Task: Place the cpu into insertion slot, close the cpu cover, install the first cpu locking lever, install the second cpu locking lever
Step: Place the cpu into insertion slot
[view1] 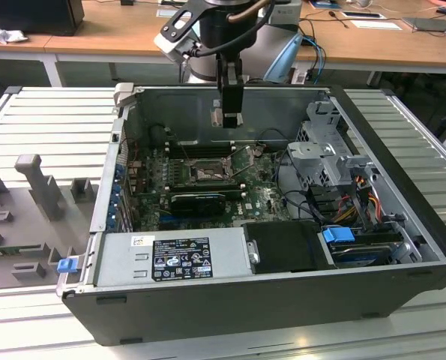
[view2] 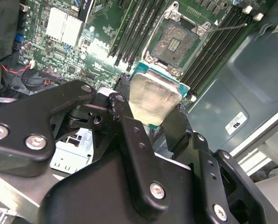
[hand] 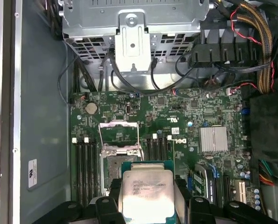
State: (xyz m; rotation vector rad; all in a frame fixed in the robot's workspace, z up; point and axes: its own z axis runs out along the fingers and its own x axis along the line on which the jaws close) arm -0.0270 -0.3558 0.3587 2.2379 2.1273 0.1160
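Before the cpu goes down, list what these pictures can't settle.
- cpu underside: turned away in both wrist views.
- cpu edges: one is cut off by the first wrist view's border; two are covered by fingers in the second wrist view.
- slot: partly behind the cpu in the first wrist view.
- gripper load: too small in the exterior view.

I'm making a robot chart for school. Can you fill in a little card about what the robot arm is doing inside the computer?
gripper: shut on the cpu
cpu: held in the air above the motherboard, not in its place yet
insertion slot: uncovered, nothing in it
cpu cover: swung open
computer case: lying on its side, open at the top
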